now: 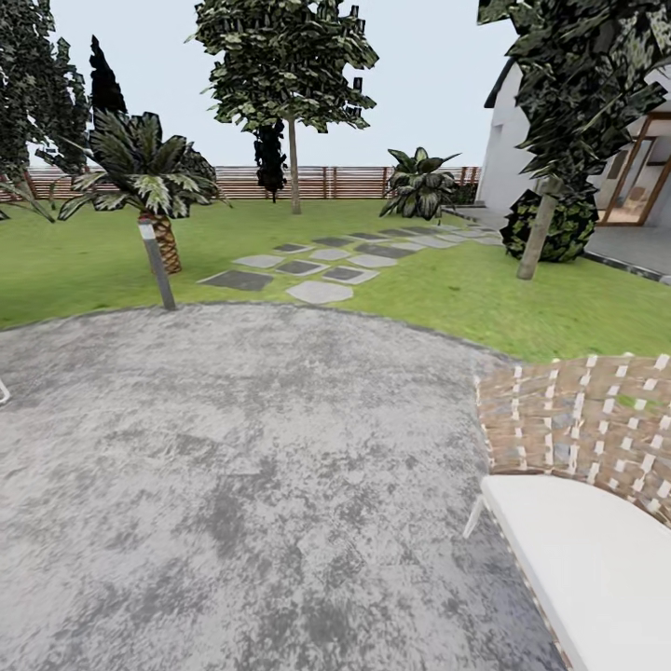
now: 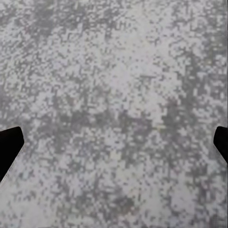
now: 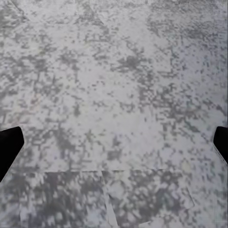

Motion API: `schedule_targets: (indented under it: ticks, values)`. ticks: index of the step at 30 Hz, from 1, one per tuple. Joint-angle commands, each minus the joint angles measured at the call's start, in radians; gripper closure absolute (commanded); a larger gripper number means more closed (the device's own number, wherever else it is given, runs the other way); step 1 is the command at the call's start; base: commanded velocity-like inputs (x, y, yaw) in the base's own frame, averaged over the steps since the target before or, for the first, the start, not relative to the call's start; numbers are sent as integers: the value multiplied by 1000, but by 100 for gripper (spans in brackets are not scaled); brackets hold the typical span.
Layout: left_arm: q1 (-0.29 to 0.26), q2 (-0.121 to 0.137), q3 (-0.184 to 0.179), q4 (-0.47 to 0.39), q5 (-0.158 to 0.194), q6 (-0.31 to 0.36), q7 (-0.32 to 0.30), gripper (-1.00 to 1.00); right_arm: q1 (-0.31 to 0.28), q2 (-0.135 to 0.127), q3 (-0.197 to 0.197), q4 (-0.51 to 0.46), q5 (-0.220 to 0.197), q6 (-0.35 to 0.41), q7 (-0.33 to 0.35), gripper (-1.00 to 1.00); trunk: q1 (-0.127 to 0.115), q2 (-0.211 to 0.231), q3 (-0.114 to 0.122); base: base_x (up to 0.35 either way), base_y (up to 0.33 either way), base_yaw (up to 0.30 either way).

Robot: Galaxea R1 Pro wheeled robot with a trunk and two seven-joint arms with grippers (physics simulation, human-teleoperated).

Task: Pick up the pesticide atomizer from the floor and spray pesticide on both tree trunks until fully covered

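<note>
The head view looks across a round grey patio point(image 1: 242, 466) toward the lawn point(image 1: 447, 289). One tree point(image 1: 293, 158) stands far back near the fence point(image 1: 326, 182), and another tree point(image 1: 539, 233), its trunk leaning, rises from the lawn at the right before the house point(image 1: 508, 149). A palm point(image 1: 166, 244) and a post point(image 1: 157, 263) stand at the patio's far left edge, with slabs point(image 1: 317, 266) beyond. A chair point(image 1: 578, 466) sits at the right edge. Both wrist views face mottled paving: the left end effector point(image 2: 114, 142) and right end effector point(image 3: 114, 142) show dark fingertips spread wide, holding nothing.
</note>
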Motion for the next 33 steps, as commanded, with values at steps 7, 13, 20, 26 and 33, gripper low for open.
schedule_targets:
  ticks: [7, 13, 20, 26, 33]
  values:
    - [0, 0, 0, 0, 0, 0, 0, -100, 0, 1, 0, 0, 0, 0, 0, -100, 0, 0, 0, 340, 0, 0]
    - [0, 0, 0, 0, 0, -1, 0, -100, 0, 2, 0, 0, 0, 0, -1, -100, 0, 0, 0, 340, 0, 0]
    - [0, 0, 0, 0, 0, 0, 0, -100, 0, 2, -1, 0, 0, 0, -1, -100, 0, 0, 0, 340, 0, 0]
    - [-1, 0, 0, 0, 0, 0, 0, -100, 0, 2, -2, 0, 0, 0, -2, -100, 0, 0, 0, 340, 0, 160]
    - [0, 0, 0, 0, 0, 0, 0, -100, 0, 2, -2, 0, 0, 0, -2, -100, 0, 0, 0, 340, 0, 244]
